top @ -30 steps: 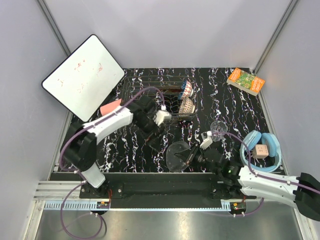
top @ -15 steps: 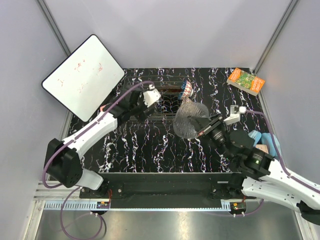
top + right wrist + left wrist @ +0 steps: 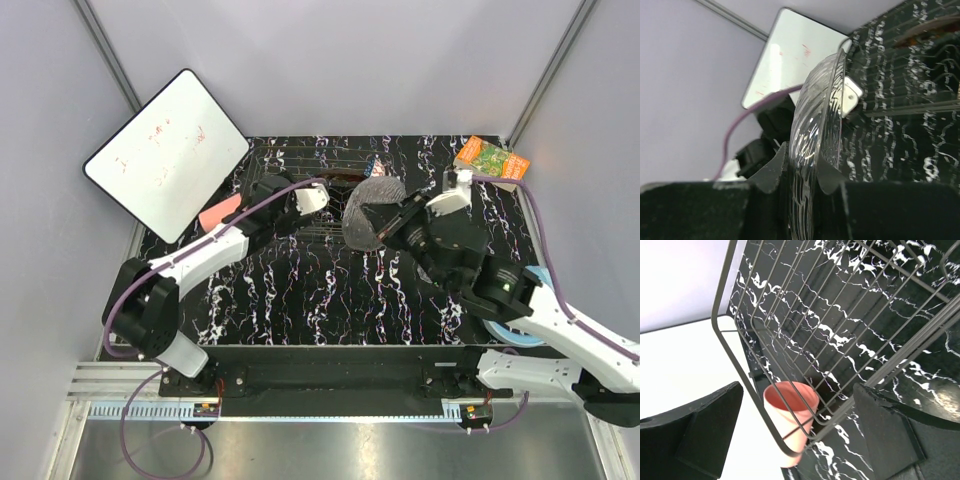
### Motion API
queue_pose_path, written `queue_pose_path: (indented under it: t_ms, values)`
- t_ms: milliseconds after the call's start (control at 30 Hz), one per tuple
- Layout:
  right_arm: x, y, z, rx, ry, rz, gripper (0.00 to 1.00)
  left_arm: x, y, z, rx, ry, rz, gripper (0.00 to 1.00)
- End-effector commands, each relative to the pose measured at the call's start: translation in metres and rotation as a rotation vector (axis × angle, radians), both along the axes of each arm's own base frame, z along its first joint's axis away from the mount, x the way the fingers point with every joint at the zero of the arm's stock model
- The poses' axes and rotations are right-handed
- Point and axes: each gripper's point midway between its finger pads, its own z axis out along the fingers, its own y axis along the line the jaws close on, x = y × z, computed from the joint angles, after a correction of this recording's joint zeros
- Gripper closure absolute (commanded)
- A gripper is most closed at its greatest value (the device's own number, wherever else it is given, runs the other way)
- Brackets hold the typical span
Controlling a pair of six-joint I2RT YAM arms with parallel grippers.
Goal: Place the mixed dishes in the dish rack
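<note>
Top external view shows the right gripper (image 3: 388, 217) near the middle of the frame, pinching the rim of a clear glass bowl (image 3: 368, 212). It holds the bowl up on its edge, above the right end of the dish rack (image 3: 290, 160). I think the bowl is tipped this way so it can slide in between the wires and stand there. In the right wrist view the two fingers (image 3: 774, 172) squeeze the thin glass wall, one on each side. A blue bowl (image 3: 371, 164) and a red plate (image 3: 343, 178) sit at the right end of the rack. The left gripper (image 3: 799, 395) is spread wide and holds nothing. It hangs over the left corner of the rack, with the pink cup (image 3: 790, 415) in the lower middle of its view. The cup lies on its side just outside the wires, so this hand looks ready to go for it. The white board (image 3: 165, 150) in the upper left has small red marks, too small to read. The book (image 3: 490, 158) in the upper right has a green and orange cover, and I cannot read any words on it.
</note>
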Motion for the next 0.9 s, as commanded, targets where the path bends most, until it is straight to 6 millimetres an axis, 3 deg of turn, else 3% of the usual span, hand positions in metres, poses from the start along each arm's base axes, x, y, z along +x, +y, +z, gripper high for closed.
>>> queue_pose_path:
  t_ms: [0,200,367,600,700,833,867]
  values:
    - [0.010,-0.015,0.004,-0.071,-0.021,-0.084,1.00,0.017,-0.021,0.022,-0.007,-0.034,-0.083,0.01]
    - [0.019,-0.025,0.001,-0.078,-0.012,-0.131,1.00,-0.009,-0.035,0.004,-0.036,0.131,-0.187,0.01]
    - [0.023,-0.033,-0.007,-0.070,0.004,-0.143,1.00,-0.027,-0.035,-0.021,-0.007,0.277,-0.217,0.01]
    - [0.030,-0.034,-0.021,-0.071,0.036,-0.148,1.00,-0.045,-0.031,-0.029,0.019,0.344,-0.254,0.01]
    - [0.034,-0.031,-0.027,-0.069,0.053,-0.142,1.00,-0.038,-0.026,-0.038,0.060,0.340,-0.235,0.01]
    - [0.036,-0.025,-0.036,-0.065,0.069,-0.130,1.00,-0.010,-0.027,-0.043,0.057,0.321,-0.192,0.01]
    - [0.036,-0.024,-0.038,-0.061,0.075,-0.125,1.00,-0.006,-0.027,-0.054,0.068,0.341,-0.187,0.01]
